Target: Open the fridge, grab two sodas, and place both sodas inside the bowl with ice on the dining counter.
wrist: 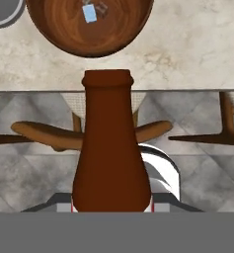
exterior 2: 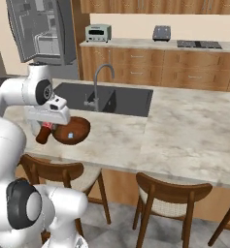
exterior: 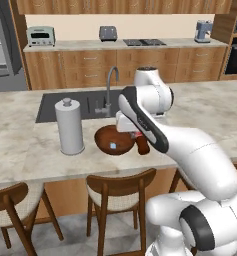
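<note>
Bottle's [wrist: 111,148] base and fingertips hidden below frame.

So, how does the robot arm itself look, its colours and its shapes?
The arm is glossy white, built of thick rounded segments with dark grey bands and black round caps at the joints. The hand is a white boxy block. No cables are visible.

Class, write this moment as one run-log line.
phase: carry to bowl | pincer: shut on bottle | bottle: short of bowl, near counter edge | bowl: ice, no sodas
</note>
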Motion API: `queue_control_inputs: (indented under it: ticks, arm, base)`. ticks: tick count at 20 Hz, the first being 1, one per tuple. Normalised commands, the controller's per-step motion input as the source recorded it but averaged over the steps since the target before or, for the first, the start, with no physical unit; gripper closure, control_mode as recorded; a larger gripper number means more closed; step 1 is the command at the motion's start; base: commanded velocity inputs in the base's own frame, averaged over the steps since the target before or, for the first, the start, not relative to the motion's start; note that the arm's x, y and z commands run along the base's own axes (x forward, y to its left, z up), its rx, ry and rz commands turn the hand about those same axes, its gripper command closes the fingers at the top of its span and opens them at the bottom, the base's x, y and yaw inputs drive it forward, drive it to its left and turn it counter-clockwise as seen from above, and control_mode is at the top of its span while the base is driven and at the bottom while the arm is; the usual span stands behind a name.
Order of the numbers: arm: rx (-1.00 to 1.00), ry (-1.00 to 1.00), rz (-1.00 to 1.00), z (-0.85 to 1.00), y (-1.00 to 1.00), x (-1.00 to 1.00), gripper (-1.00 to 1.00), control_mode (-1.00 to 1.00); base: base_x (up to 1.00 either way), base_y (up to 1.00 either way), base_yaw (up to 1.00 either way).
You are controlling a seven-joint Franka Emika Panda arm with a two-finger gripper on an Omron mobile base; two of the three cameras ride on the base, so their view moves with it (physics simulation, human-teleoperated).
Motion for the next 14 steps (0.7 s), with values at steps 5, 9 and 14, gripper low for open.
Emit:
queue_control_inputs:
  ticks: [5, 9, 14]
  arm:
    - [0.00, -0.01, 0.00, -0.17, 0.00, 0.62, 1.00, -1.00]
    - [0.00, -0.01, 0.02, -0.30, 0.00, 0.68, 1.00, -1.00]
    - [0.00, -0.05, 0.03, -0.37, 0.00, 0.55, 1.00, -1.00]
  base:
    - [0.00, 0.00, 0.00]
    - [0.00, 0.00, 0.00]
    - [0.00, 0.00, 0.00]
